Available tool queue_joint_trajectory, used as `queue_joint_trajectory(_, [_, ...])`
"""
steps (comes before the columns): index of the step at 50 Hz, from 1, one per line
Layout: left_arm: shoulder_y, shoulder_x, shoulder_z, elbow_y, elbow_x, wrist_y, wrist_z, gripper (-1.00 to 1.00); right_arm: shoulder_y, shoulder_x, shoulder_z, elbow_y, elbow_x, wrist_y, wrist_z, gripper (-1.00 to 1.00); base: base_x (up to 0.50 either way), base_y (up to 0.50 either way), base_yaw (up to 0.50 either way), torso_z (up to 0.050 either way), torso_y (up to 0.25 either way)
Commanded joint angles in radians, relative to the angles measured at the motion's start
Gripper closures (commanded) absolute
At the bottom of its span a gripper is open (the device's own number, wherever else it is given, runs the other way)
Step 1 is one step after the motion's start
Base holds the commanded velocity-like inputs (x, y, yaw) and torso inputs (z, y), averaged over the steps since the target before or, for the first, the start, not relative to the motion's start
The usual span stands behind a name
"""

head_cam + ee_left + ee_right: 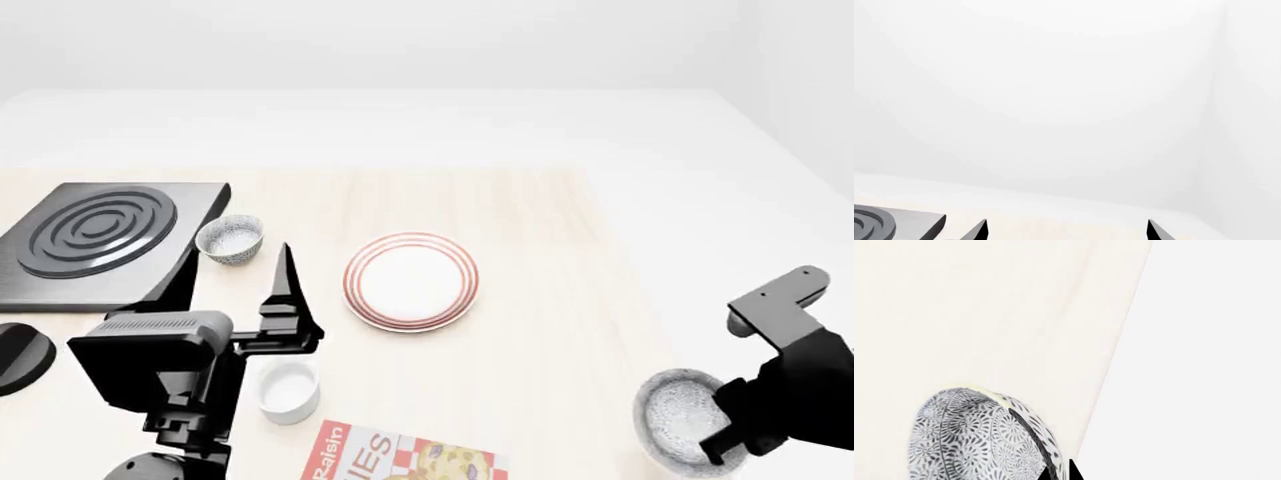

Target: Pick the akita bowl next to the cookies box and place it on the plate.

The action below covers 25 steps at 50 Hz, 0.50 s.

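Note:
The akita bowl [678, 412], white with a fine dark speckled pattern, is at the table's near right edge, to the right of the red-and-white cookies box [400, 458]. My right gripper [721, 432] is shut on its rim; in the right wrist view the two black fingertips [1062, 473] pinch the wall of the bowl [967, 435]. Whether the bowl touches the table does not show. The red-ringed plate [411, 280] lies mid-table with nothing on it. My left gripper [286, 300] hangs open left of the plate, its fingertips [979, 231] wide apart around nothing.
A second speckled bowl [231, 239] stands beside the black hob [94, 235], which also shows in the left wrist view [887, 225]. A small plain white cup [288, 388] stands under my left arm, just above the cookies box. A black knob [20, 355] is at the far left.

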Motion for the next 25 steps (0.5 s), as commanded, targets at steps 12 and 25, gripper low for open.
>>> queue_joint_trajectory(12, [-0.009, 0.000, 0.009, -0.028, 0.000, 0.013, 0.000, -1.00, 0.320, -0.154, 0.014, 0.045, -0.073, -0.080, -0.057, 1.00, 0.00, 0.00, 0.00, 0.000, 0.000])
queue_joint_trajectory(25, [-0.017, -0.011, 0.002, -0.036, -0.011, -0.003, -0.010, -1.00, 0.485, -0.509, -0.075, 0.571, -0.308, -0.460, -0.122, 1.00, 0.00, 0.00, 0.00, 0.000, 0.000])
